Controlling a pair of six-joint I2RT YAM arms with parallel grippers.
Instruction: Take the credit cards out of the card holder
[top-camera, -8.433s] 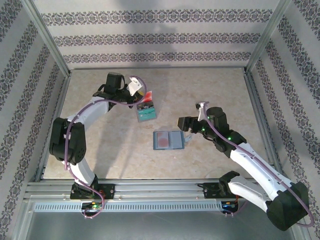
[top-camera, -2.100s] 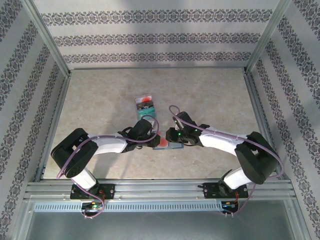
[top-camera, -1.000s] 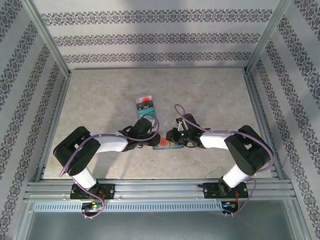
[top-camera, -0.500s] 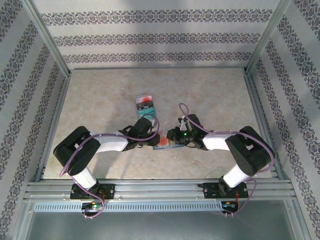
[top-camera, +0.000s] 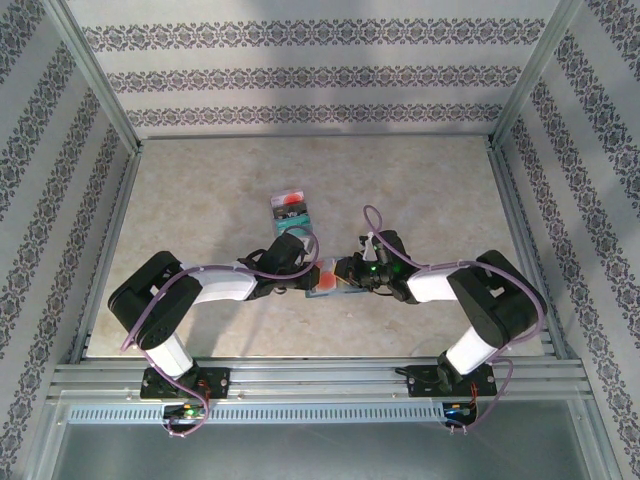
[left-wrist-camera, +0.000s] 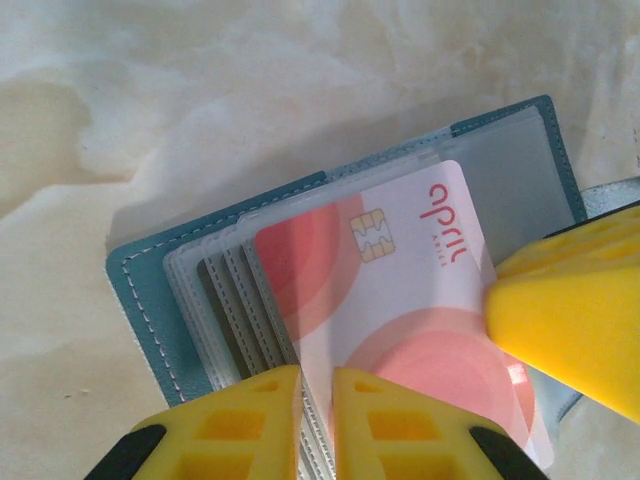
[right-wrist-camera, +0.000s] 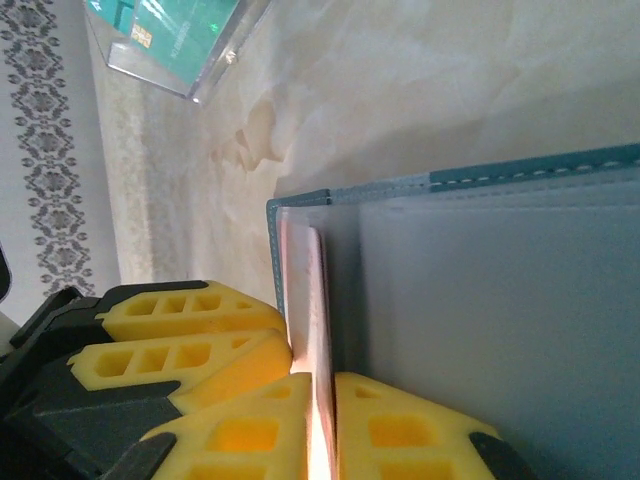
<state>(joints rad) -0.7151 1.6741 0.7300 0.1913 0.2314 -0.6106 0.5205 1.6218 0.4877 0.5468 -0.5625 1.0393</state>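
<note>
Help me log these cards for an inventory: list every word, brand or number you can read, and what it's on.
"april": red lettering on the pink-and-white card, beside its chip.
Tiny word under it: too small to read.
Print on the teal-green card: blurred, unreadable.
Card holder: no lettering visible.

Beige marbled tabletop (top-camera: 200, 200); patterned wallpaper walls (top-camera: 300, 75); aluminium frame rails (top-camera: 320, 378).

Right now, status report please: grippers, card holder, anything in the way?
Left gripper pinching card holder edge. Right gripper part open around pink card, partly out. Nothing blocking.
</note>
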